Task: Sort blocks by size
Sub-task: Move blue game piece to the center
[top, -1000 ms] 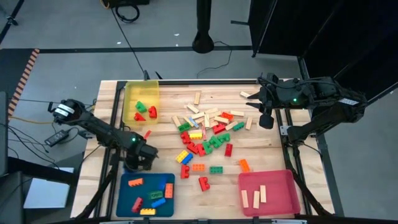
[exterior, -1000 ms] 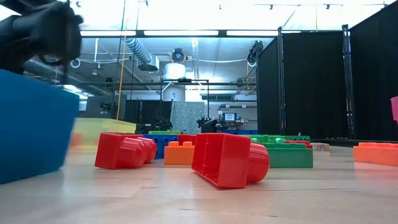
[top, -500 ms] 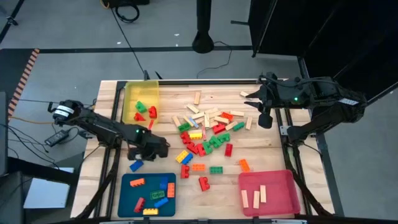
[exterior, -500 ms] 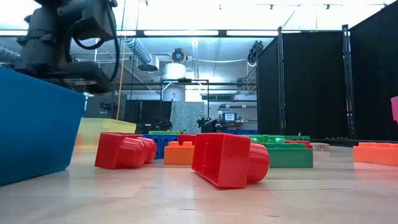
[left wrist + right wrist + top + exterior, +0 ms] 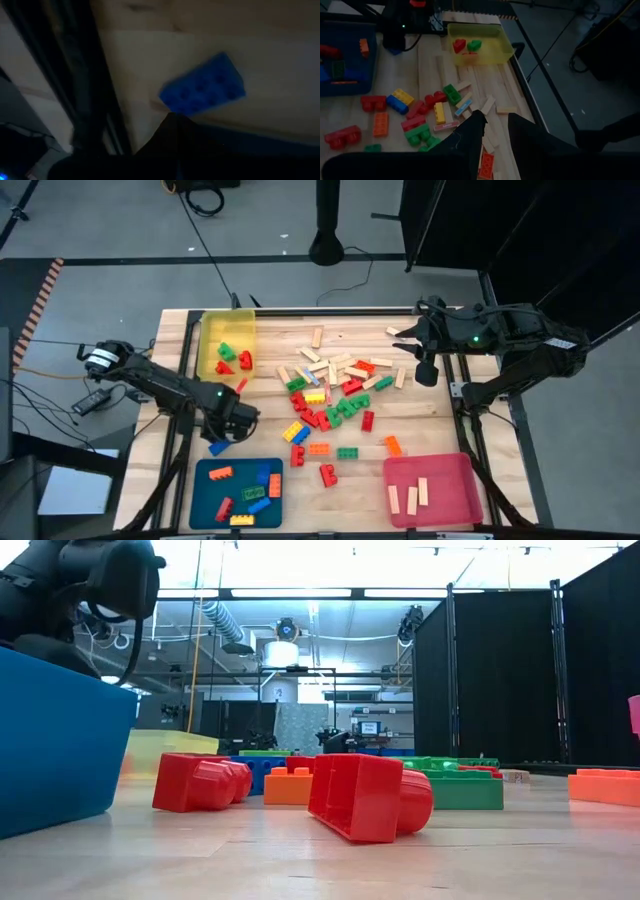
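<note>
The blocks lie in a loose pile in the middle of the table: studded bricks in red, green, blue, yellow and orange, with pale wooden bars at the far side. One blue brick lies flat by itself, just beyond the blue tray's far left corner; it also shows in the left wrist view. My left gripper is shut and hangs just above and beside that brick, its tips close to the brick's edge. My right gripper waits high over the far right of the table, open, with nothing between its fingers.
A yellow tray at the far left holds small red and green blocks. The blue tray at the near left holds several bricks. A pink tray at the near right holds wooden bars. In the low view, red bricks lie close by.
My left gripper, still shut, has risen from the blue tray's far edge and gone a little toward the yellow tray. The blue brick that it covered now shows lying flat on the table beside the tray.
</note>
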Controlling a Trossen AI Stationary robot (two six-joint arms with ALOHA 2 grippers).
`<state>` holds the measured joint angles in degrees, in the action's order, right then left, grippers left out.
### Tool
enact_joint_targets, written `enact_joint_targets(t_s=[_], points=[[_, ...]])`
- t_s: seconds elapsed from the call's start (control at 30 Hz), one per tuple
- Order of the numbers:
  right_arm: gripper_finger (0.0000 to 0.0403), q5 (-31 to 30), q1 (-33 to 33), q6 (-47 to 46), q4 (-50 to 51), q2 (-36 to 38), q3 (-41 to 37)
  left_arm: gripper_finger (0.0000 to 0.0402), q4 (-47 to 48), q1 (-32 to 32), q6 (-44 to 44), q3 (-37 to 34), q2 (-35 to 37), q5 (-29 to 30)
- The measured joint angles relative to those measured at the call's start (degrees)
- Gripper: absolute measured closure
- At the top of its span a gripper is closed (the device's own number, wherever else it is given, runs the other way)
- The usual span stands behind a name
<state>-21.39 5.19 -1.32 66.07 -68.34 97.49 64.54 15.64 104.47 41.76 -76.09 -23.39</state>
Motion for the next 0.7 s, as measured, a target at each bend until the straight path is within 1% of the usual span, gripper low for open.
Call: enact_joint_targets(t_s=[0.33,0.47,0.57,0.7], points=[[0.0294,0.0,0.0,0.0,0.3,0.0,0.0,0.0401,-0.8,1.7,3.8,-0.2,0.0,-0.3],[0.0294,0.0,0.0,0.3,1.5,0.0,0.0,0.0401,-2.5,1.7,4.0,-2.3,-0.1,-1.9],[0.0294,0.0,0.0,0.3,1.8,0.0,0.0,0.0401,-5.8,1.7,4.4,-4.0,-0.1,-2.9],[0.0294,0.0,0.0,0.4,2.6,0.0,0.0,0.0401,-10.8,1.7,6.2,-5.6,-0.1,-2.5]])
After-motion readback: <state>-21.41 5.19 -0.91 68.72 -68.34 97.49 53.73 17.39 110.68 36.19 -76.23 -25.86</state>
